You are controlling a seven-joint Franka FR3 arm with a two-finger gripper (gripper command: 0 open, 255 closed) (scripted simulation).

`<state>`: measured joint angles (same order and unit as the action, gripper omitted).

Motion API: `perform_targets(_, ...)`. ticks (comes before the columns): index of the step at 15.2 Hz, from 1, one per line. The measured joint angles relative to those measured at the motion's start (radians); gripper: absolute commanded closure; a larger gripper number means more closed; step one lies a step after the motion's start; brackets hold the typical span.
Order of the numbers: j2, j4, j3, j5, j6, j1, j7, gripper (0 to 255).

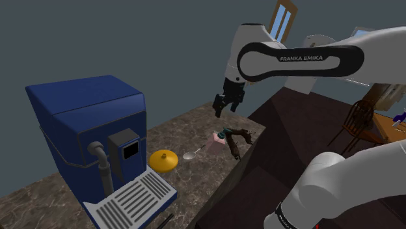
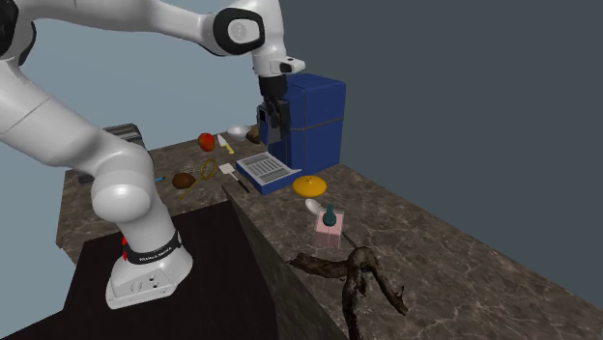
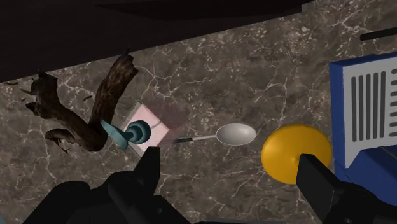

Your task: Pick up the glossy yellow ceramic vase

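Fingers (image 3: 149, 173) stand spread wide and empty above the marbled table (image 3: 254, 76), I judge to straddle the squat yellow vase (image 3: 296, 154) lying off-centre beside the spoon (image 3: 235, 133).

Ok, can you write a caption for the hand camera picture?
Open gripper hovers over a stone counter: yellow vase, spoon, pink box and twisted branch below.

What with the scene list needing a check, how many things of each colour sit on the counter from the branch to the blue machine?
Brown: 1, branch
Pink: 1, box
Teal: 1, ornament on the box
Grey: 1, spoon
Yellow: 1, vase
Blue: 1, machine
Total: 6
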<state>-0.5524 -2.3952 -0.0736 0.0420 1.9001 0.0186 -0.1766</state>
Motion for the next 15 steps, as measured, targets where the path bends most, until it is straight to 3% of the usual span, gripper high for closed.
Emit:
perform_targets(7,0.219,0.02,-0.054,-0.005,0.188,0.018,-0.07,0)
perform_targets(15,0.511,0.123,-0.105,0.034,0.361,0.034,-0.16,0)
